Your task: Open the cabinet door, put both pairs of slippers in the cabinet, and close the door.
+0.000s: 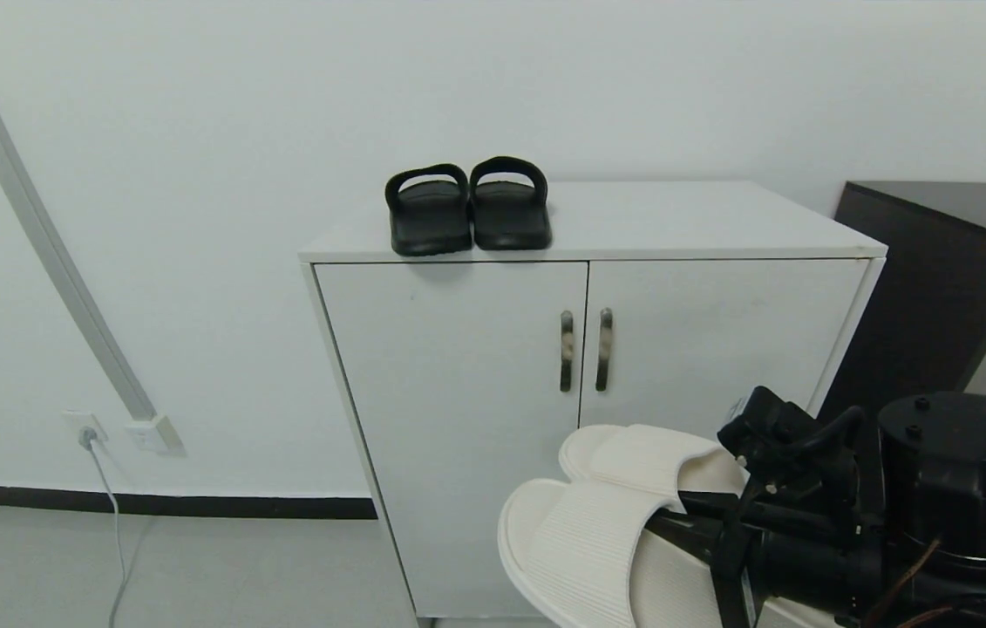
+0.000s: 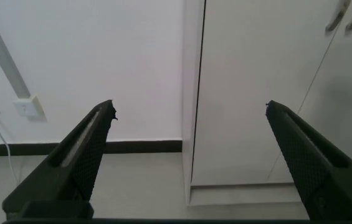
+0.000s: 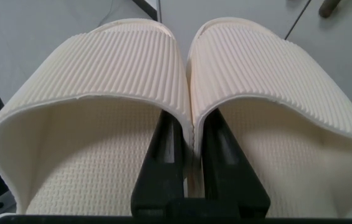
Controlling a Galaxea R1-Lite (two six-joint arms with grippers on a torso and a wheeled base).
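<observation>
A white two-door cabinet [image 1: 458, 366] stands against the wall with both doors shut; its two metal handles [image 1: 584, 349] meet at the middle. A black pair of slippers [image 1: 466, 208] rests on the cabinet's top, near its left front edge. My right gripper [image 1: 693, 515] hangs low in front of the right door, shut on a white ribbed pair of slippers [image 1: 606, 523], [image 3: 182, 87]; its fingers [image 3: 163, 155] go inside the straps and pinch the two inner sides together. My left gripper [image 2: 188, 112] is open, low, facing the cabinet's left front corner [image 2: 194, 93].
A dark cabinet [image 1: 946, 279] stands right of the white one. On the wall at left are a slanted grey conduit [image 1: 30, 218], a socket with a cable [image 1: 87, 432] and a black skirting strip. Grey floor lies open to the left.
</observation>
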